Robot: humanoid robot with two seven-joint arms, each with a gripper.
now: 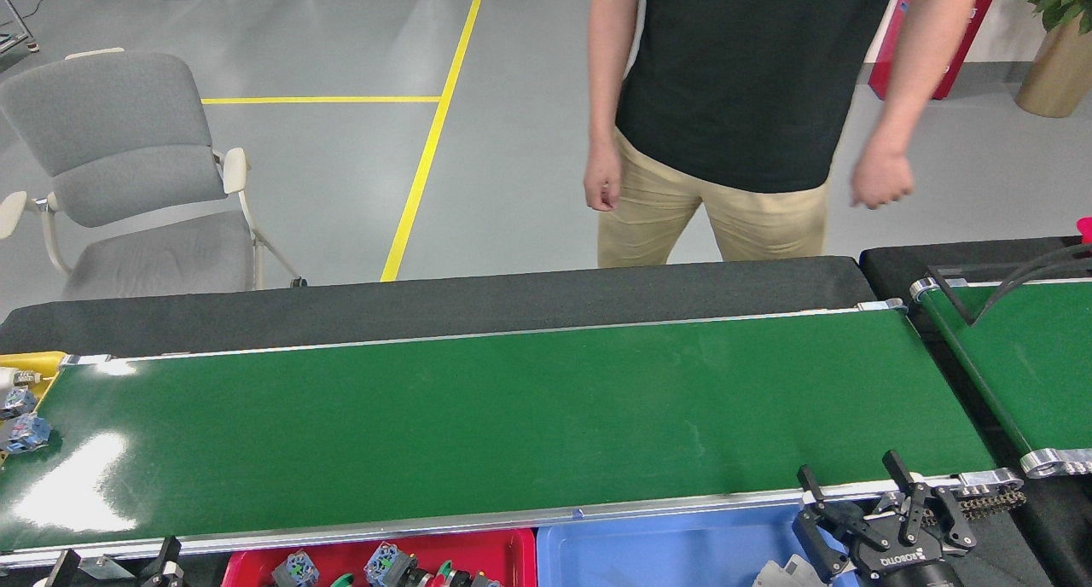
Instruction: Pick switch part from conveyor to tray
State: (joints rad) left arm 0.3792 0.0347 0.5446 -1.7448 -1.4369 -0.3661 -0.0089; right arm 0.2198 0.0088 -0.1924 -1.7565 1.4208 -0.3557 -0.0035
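Note:
The conveyor (pixel 512 416) is a long glossy green belt running across the view. A grey-blue switch part (pixel 26 433) lies at its far left end, partly cut off by the frame edge. The red tray (pixel 516 546) shows at the bottom edge and holds several switch parts (pixel 384 563). My right gripper (pixel 851 472) is open over the belt's front right rail with nothing between its fingers. Only the two black fingertips (pixel 169 560) of my left gripper (pixel 115 566) show at the bottom left. They stand spread apart, below the belt's front rail.
A blue tray (pixel 665 549) sits right of the red one. A yellow tray (pixel 34 361) with more parts is at the belt's left end. A second green belt (pixel 1024 374) angles in at the right. A person (pixel 742 101) stands behind the table, and a grey chair (pixel 128 160) is at the back left.

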